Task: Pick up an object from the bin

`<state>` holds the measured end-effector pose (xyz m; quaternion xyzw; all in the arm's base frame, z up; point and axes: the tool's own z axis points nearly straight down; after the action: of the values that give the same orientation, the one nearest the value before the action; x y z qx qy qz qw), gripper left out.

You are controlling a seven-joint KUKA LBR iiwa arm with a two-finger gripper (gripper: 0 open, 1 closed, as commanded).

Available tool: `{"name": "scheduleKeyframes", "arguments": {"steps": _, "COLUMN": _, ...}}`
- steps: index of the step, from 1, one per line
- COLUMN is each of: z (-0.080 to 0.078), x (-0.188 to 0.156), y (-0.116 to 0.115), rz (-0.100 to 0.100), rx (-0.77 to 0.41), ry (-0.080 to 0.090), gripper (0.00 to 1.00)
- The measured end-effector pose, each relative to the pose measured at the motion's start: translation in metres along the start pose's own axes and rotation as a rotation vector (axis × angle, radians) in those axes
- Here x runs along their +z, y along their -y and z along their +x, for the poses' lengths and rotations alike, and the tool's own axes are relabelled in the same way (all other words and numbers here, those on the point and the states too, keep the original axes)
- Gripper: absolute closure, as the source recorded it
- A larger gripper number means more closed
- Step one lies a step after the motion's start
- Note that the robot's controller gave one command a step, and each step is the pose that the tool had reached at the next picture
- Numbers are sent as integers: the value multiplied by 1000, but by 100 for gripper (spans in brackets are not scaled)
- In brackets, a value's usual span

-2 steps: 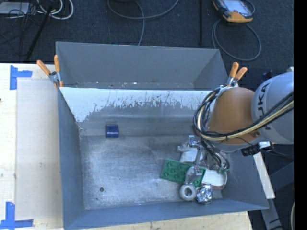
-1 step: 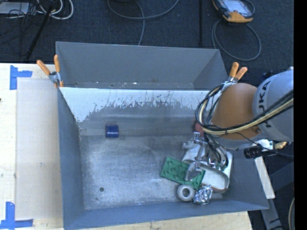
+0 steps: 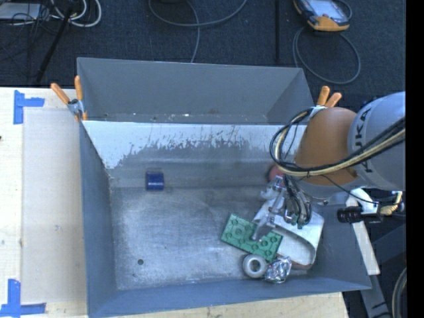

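My gripper (image 3: 260, 230) hangs low in the bin's right half, its fingertips right at the upper right edge of a green studded building plate (image 3: 248, 236) that lies flat on the floor. I cannot make out how far apart the tips stand. Just below the plate lie a small grey tape roll (image 3: 254, 265) and a crumpled silver foil ball (image 3: 279, 269). A white flat piece with a brown rim (image 3: 306, 240) lies to the right, partly under the gripper.
A small blue block (image 3: 154, 180) sits alone at the back left of the floor. The arm with its orange cover and cables comes in over the bin's right wall. A bit of red shows by the wrist.
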<state>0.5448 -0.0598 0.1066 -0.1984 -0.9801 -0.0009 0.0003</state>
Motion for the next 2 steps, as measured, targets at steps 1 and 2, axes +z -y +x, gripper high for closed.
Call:
{"name": "scheduleKeyframes", "arguments": {"steps": 1, "z": -6, "x": 16, "y": 35, "rz": -13, "rx": 144, "ry": -2, "gripper": 0}}
{"name": "scheduleKeyframes", "arguments": {"steps": 2, "z": -3, "x": 19, "y": 47, "rz": -23, "rx": 227, "ry": 1, "gripper": 0}}
